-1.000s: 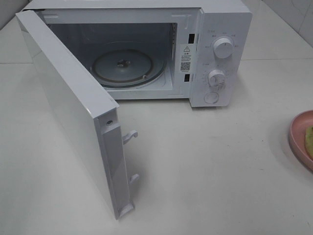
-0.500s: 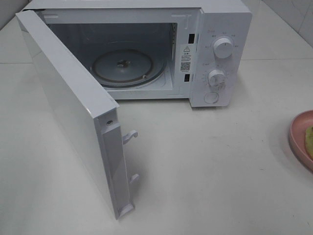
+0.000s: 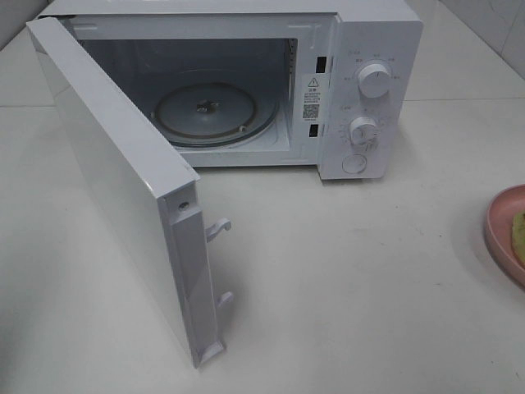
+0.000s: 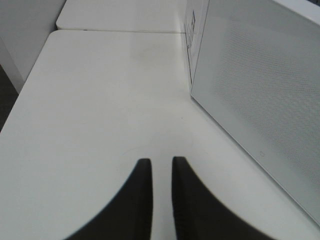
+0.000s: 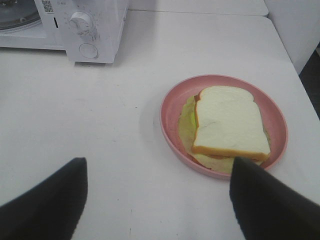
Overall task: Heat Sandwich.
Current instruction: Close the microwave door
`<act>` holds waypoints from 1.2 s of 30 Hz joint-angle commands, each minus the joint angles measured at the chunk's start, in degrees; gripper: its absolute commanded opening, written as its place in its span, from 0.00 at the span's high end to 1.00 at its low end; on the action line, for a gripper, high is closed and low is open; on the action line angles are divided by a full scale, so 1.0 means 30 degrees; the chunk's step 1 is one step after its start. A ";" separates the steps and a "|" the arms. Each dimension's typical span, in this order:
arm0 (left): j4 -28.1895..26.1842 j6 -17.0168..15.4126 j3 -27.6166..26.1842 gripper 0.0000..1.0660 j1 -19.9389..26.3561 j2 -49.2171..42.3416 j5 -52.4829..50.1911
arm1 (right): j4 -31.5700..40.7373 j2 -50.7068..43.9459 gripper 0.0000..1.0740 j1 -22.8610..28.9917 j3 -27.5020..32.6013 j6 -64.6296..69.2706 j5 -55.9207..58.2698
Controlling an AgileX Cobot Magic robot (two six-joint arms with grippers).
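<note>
The sandwich [image 5: 227, 122], white bread over green and orange filling, lies on a round pink plate [image 5: 167, 107] on the white table. In the exterior high view only the plate's edge [image 3: 502, 230] and a green sliver of the sandwich [image 3: 519, 234] show at the far right. My right gripper [image 5: 157, 161] hovers open just short of the plate, holding nothing. The left gripper [image 4: 158, 160] hangs over bare table beside the microwave door [image 4: 260, 85]; its fingers are almost together with nothing between them. Neither arm shows in the exterior high view.
The white microwave [image 3: 369, 90] stands at the back with its door [image 3: 115, 180] swung wide open toward the front left. Its glass turntable [image 3: 215, 111] is bare. Two knobs and a button sit on the right panel. A table edge [image 4: 30, 90] runs close on the left arm's side.
</note>
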 commanded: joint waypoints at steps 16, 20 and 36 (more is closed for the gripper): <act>-0.0095 0.0000 0.4144 1.00 0.0076 0.5825 -1.3407 | -0.0076 -0.0497 0.29 -0.0153 0.0019 -0.0210 -0.0076; -0.0076 0.0000 0.4297 1.00 0.0076 0.7506 -1.5222 | -0.0076 -0.0497 0.29 -0.0153 0.0019 -0.0210 -0.0076; 0.1929 -0.0057 0.4297 1.00 -0.2674 1.4362 -2.3644 | -0.0076 -0.0497 0.29 -0.0153 0.0019 -0.0210 -0.0076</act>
